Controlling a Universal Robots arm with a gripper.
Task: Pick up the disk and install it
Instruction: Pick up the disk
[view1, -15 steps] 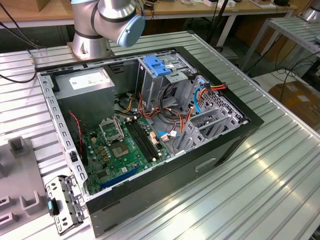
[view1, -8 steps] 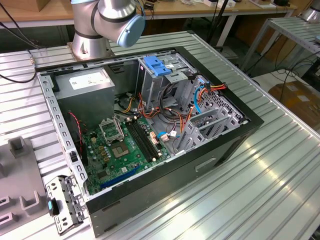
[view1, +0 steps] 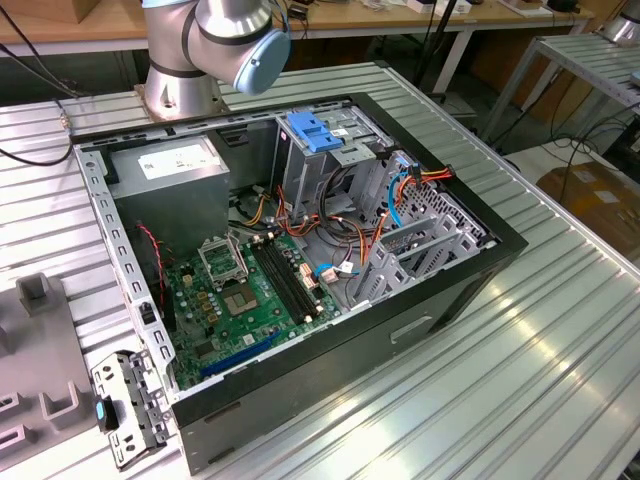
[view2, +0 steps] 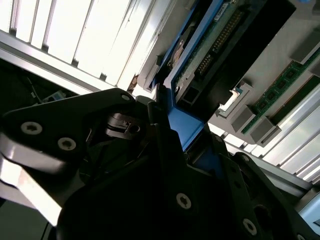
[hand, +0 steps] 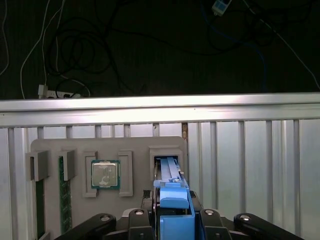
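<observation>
Finds the gripper (hand: 172, 221) nearest in the first wrist view, its black fingers (hand: 136, 220) clamped from both sides on the blue rail of the disk (hand: 169, 167). Confirms the same grip in the second wrist view, with the rail pinched between the dark finger bodies and the disk's green circuit board face (view2: 212, 42) exposed just beyond.

Notes the disk standing on edge in a walled slot of the grey tray (hand: 140, 146), at the end of the tray that borders bare table slats (hand: 240, 160); open room on that side, slot walls tight on both flanks. Records a processor chip (hand: 105, 175) in the neighbouring pocket and memory sticks (hand: 62, 200) further along, each fenced by raised grey blocks. Marks the table rim (hand: 150, 105) past the tray, then dark floor with loose cables (hand: 65, 60).

Locates, in the exterior view, the open computer case (view1: 430, 290) on the table, lid side uncovered. Reports the drive bay (view1: 350, 165) at the far corner under a blue bracket (view1: 315, 130), the power supply (view1: 170, 180) beside it, and orange and blue wiring (view1: 400, 190) crowding the gap toward the motherboard (view1: 245, 300).
</observation>
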